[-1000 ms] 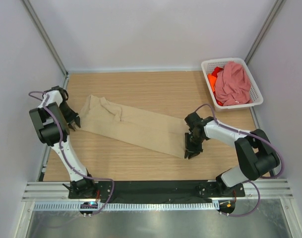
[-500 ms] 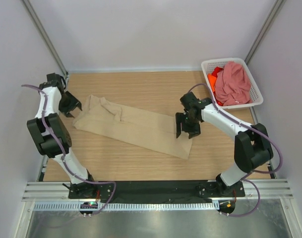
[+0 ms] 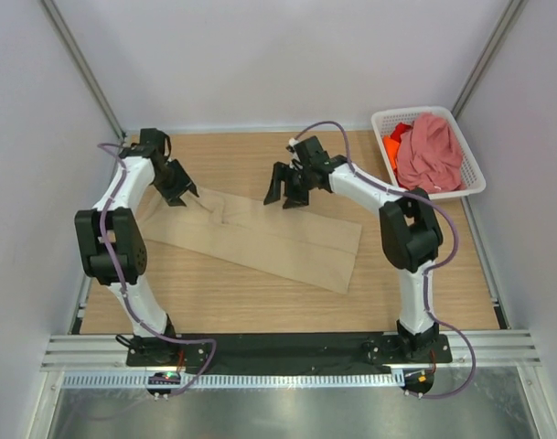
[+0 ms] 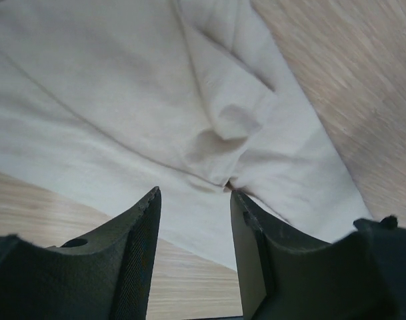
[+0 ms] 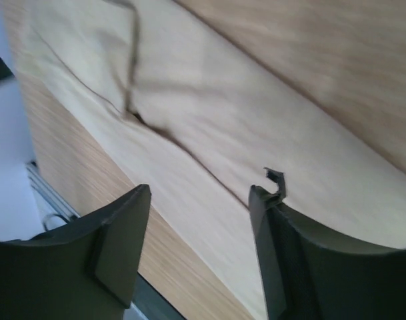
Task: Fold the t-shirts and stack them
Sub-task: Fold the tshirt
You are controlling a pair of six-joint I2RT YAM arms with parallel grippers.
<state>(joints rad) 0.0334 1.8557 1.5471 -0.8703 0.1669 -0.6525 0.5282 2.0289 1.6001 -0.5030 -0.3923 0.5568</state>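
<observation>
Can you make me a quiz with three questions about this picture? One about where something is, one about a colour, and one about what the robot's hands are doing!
1. Where is the pink shirt?
A) on the wood beside the left arm
B) in the white basket
C) hanging from a gripper

2. What colour is the long shirt lying on the table?
A) beige
B) green
C) blue

3. How are the left gripper and the right gripper?
A) both open
B) both shut on cloth
C) one open, one shut

Answers: 1 B, the pink cloth is heaped in the basket at the far right. 2 A, it looks tan-beige against the wood. 3 A, each wrist view shows a gap between the fingers with nothing pinched.
</observation>
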